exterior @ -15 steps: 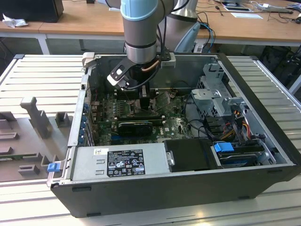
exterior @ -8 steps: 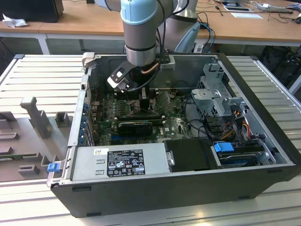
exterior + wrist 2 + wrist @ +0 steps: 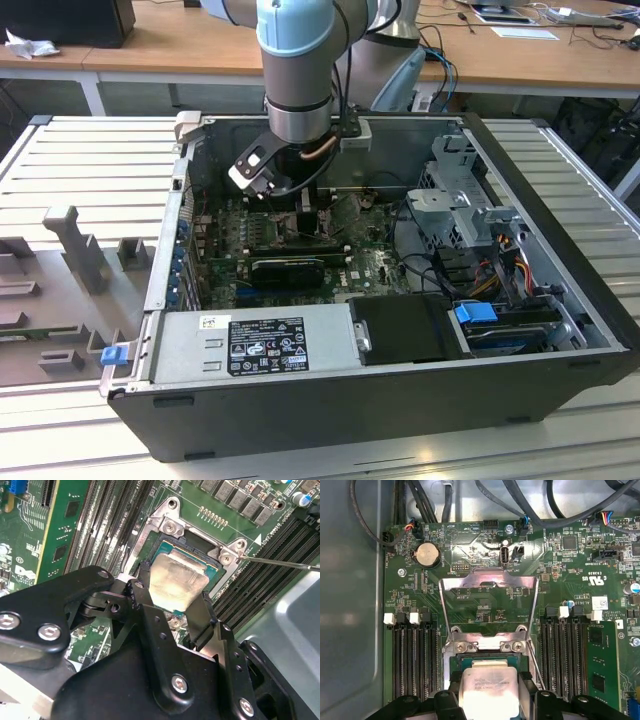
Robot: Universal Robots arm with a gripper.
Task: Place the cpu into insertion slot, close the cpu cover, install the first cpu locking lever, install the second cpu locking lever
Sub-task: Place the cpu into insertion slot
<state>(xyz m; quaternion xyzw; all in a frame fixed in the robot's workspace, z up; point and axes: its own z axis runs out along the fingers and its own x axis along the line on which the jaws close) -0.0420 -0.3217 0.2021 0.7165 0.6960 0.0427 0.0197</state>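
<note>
The small, silvery-beige square cpu (image 3: 177, 580) sits over the metal-rimmed square insertion slot (image 3: 186, 544) on the green circuit board (image 3: 470, 550). The black gripper (image 3: 175, 589) pinches it at opposite edges, and the silvery frame-shaped cpu cover (image 3: 490, 577) stands swung open beside it.

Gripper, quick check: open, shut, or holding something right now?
Gripper: shut on the cpu, with a finger on each of two opposite edges, holding it over the insertion slot.
</note>
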